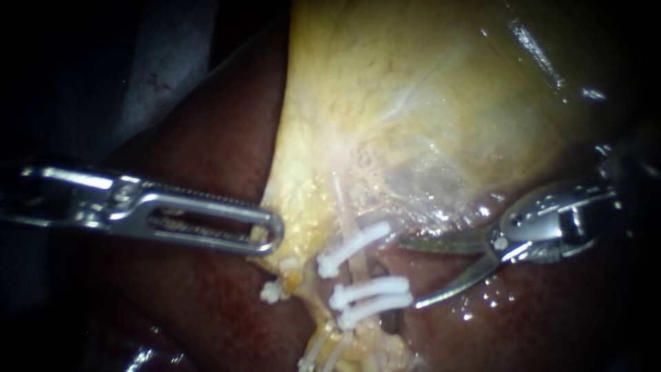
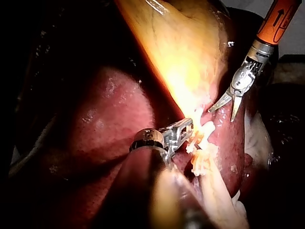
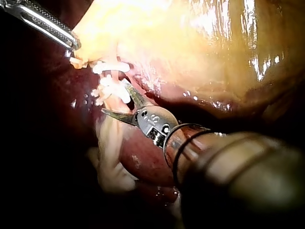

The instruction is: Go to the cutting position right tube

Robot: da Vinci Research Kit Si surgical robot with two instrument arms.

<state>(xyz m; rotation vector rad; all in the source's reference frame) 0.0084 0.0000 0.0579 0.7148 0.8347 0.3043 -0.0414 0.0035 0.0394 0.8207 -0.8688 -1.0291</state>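
Right tube [image 1: 354, 269] looks soft, slippery: cut between clips [image 1: 372, 288]; right instrument [image 1: 407, 272] beside it, blades apart; left instrument [image 1: 274, 234] clamps gallbladder [image 1: 413, 103].

1. My endoscope sits close to the tissue and faces the clips [image 1: 358, 241]. My left instrument [image 1: 272, 233] reaches in from one side and my right instrument [image 1: 408, 272] from the other, their jaws pointing toward each other.
2. My left wrist camera looks forward along its own shaft from farther back. The right instrument hangs ahead of its jaws, beyond the clips.
3. My right wrist camera rides very near its own shaft. The left instrument lies well ahead of its jaws.
4. All three views share the clips, both tips and the gallbladder [image 1: 413, 103] edge beside them.
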